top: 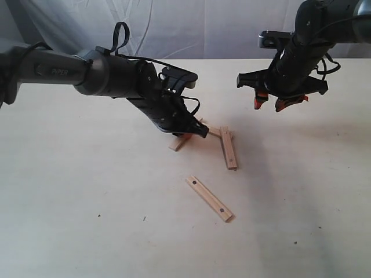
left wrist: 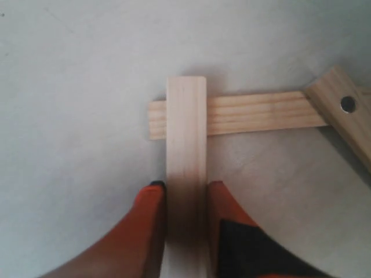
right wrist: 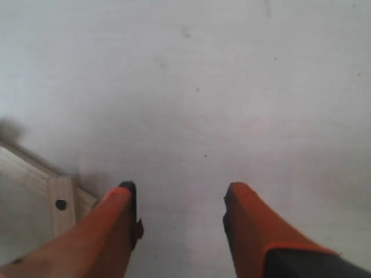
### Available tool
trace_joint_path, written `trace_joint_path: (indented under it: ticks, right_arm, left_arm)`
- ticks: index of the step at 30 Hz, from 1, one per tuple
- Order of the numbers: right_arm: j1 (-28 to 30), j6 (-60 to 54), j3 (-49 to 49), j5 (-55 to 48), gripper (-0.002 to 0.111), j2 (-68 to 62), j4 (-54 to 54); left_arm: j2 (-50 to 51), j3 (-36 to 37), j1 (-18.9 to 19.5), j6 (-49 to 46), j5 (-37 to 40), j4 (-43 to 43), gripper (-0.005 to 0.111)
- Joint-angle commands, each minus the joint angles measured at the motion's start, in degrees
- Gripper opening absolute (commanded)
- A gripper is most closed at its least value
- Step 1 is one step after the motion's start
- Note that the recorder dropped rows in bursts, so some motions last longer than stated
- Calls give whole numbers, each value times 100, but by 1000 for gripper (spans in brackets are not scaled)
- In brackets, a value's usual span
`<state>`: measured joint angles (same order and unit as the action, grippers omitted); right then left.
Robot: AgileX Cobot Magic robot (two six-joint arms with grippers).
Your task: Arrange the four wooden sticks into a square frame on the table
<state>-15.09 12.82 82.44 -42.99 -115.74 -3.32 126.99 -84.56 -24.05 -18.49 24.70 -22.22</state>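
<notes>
My left gripper [top: 186, 135] is low at the table's middle, shut on a pale wooden stick [left wrist: 186, 133] whose end [top: 177, 143] pokes out below the fingers. That stick lies across the end of a second stick [left wrist: 261, 113], forming a corner. A third stick [top: 229, 148], with a dark dot [left wrist: 348, 104], overlaps the second stick's other end. The fourth stick [top: 208, 198] lies alone, nearer the front of the table [top: 87, 202]. My right gripper [top: 279, 103] hangs open above the table, back right of the sticks, with nothing between its fingers [right wrist: 123, 200].
A white cloth backdrop [top: 220, 29] closes off the far edge of the table. In the right wrist view a corner of joined sticks [right wrist: 58, 200] shows beside the fingers.
</notes>
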Motion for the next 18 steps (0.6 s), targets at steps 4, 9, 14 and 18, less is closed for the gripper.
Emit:
trace_joint_path:
  ticks: [4,9,14,18]
  right_arm:
    - [38,-62,4,-212,47,-5,-68]
    - [38,-78,4,-376,47,216,-55]
    - [38,-194,4,-504,47,481,-78]
    - [38,-194,-38,-636,47,495,-175]
  left_arm:
    - [70,-7,-12,10,184,-151,0]
    - [19,-21,-12,41,223,-190,4]
    - [-236,-46,-12,41,237,-182,33]
    - [-474,-57,10,41,316,-170,48]
